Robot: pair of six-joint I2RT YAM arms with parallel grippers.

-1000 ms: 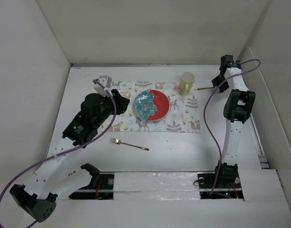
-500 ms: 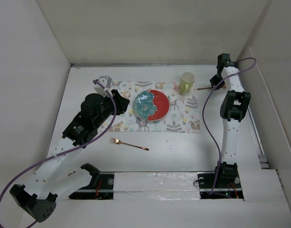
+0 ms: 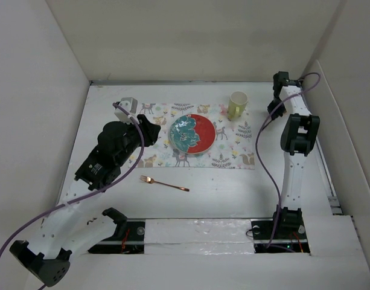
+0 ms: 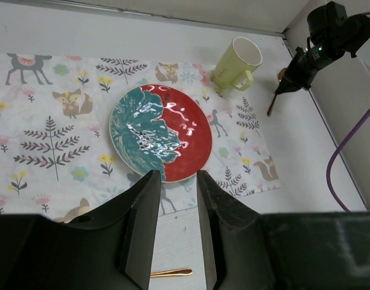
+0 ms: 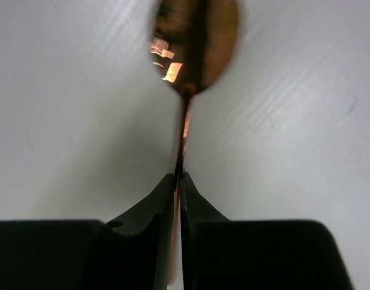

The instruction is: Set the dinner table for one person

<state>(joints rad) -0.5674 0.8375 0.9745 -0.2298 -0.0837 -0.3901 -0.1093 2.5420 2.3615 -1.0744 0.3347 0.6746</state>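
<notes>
counter [image 3: 233, 187]: white, matte, spans the whole floor between the white panel walls; both arms bolted at its near edge
placemat [image 3: 234, 156]: woodland print, flat on the counter, far-centre
plate [image 3: 192, 133]: teal/red, on the placemat, roughly its middle
mug [image 3: 238, 104]: pale yellow-green, upright, far right corner of the placemat, handle toward the near side
fork [image 3: 165, 183]: copper, flat on bare counter just near of the placemat, tines pointing left
left hand [image 4: 177, 175]: fingers apart, nothing between them; hangs high above the mat, left of the plate, wrist view looks down on plate and mat
right hand [image 5: 178, 178]: far right, beyond the mug, off the mat; fingers pinched together on the spoon's handle
spoon [image 5: 195, 42]: copper, thin handle clamped, bowl sticks out past the fingertips; can't tell whether it touches the counter
spacing: fork well apart from the spoon; mug near the right hand, not touching
</notes>
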